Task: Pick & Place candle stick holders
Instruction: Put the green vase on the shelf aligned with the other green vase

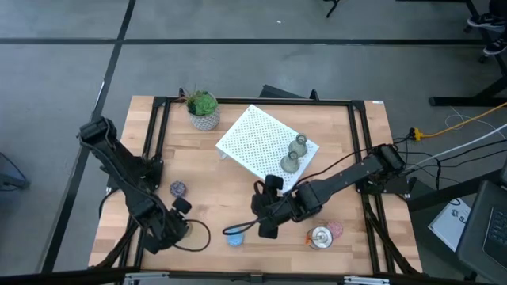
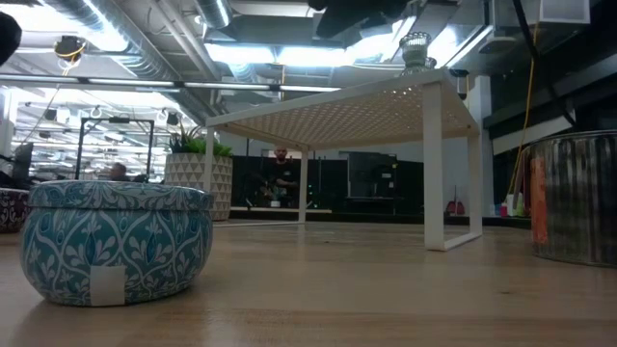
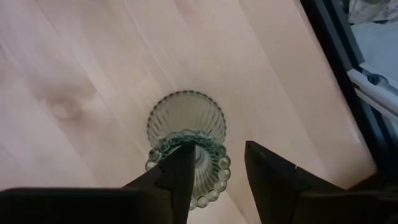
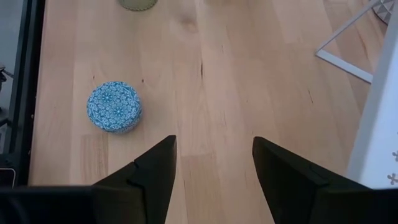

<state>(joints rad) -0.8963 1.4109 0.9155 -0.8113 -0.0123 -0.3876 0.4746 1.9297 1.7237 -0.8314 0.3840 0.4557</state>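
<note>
We see the left gripper point(image 3: 214, 177) closing on the beaded rim of an olive-green ribbed glass candle holder point(image 3: 186, 124) at the table's near-left; only its wrist view shows this. The right gripper point(image 4: 211, 165) hangs open and empty mid-table, the blue patterned round holder point(image 4: 114, 106) nearby.

The setting is a robotics lab or industrial workspace. Exposed ceiling ducts point(image 2: 145, 39) and strip lights point(image 2: 241, 53) run overhead. The wooden table point(image 1: 238, 198) sits in a black metal frame point(image 1: 154, 127) on a grey floor point(image 1: 63, 71) marked with dark lines. Cables point(image 1: 467, 127) trail alongside. People point(image 2: 281, 173) stand at workstations behind.
</note>
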